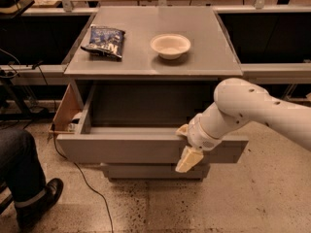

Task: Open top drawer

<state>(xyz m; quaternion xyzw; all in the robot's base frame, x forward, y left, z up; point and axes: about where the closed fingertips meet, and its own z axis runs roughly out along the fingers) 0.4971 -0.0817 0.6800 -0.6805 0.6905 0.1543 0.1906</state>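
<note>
The top drawer [126, 149] stands pulled well out from the cabinet, its wide grey front panel forward of the lower drawer front [146, 171], and you can see into its plain grey box. Your gripper [185, 147] sits at the panel's upper edge, right of centre. It straddles the panel: one finger [182, 129] peeks over the rim from inside and the other [189, 158] lies down the outer face, and it is still closing on the drawer front. The white arm [257, 106] reaches in from your right and crosses the drawer's right end.

On the surface [146, 64] above, a blue snack bag [103, 41] lies at the left and a white bowl [170, 45] sits near the middle, well apart. A cardboard box [65, 110] leans against the cabinet's left side. A seated person's leg and shoe [41, 200] are on the floor at the left, near the drawer's left corner, with a thin cable [92, 193] trailing between them and the cabinet.
</note>
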